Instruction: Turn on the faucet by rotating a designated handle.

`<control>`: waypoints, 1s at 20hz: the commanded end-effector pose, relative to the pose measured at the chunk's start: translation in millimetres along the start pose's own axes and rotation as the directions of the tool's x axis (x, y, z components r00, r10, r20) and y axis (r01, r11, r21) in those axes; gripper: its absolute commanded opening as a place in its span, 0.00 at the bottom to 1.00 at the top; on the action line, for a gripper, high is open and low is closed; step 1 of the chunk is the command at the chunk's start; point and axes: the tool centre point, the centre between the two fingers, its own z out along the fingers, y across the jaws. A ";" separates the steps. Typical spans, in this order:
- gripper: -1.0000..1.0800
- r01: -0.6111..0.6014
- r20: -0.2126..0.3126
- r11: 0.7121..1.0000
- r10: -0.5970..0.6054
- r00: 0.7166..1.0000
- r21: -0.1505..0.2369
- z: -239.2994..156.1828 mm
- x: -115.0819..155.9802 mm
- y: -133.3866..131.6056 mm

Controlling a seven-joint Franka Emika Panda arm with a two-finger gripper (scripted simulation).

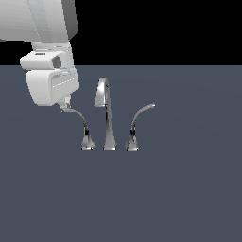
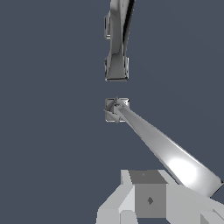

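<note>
The chrome faucet stands on the dark floor with its tall hooked spout (image 1: 107, 113) in the middle. The designated handle (image 1: 81, 122) is the thin lever on the exterior view's left, arcing up and leftward from its flared base. The mirror-image lever (image 1: 137, 122) arcs rightward. My gripper (image 1: 66, 105) hangs right at the designated handle's tip, touching or nearly touching it, with its fingers together and no gap showing. In the wrist view the handle (image 2: 162, 146) runs from its base out to my gripper (image 2: 170, 201), and the spout (image 2: 117, 43) lies beyond.
My white arm and hand (image 1: 49, 80) fill the exterior view's upper left. The flat dark grey floor (image 1: 189, 189) spreads all around the faucet.
</note>
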 end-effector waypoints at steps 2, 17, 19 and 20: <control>0.00 0.006 -0.009 1.000 -0.006 1.000 -0.011 -0.4 2.9 16.6; 0.00 0.013 -0.007 1.000 -0.013 1.000 -0.012 -0.8 26.8 40.1; 0.00 0.012 -0.007 1.000 -0.012 1.000 -0.013 -1.1 33.3 42.9; 0.00 0.012 -0.008 1.000 -0.012 1.000 -0.013 -1.1 36.7 44.3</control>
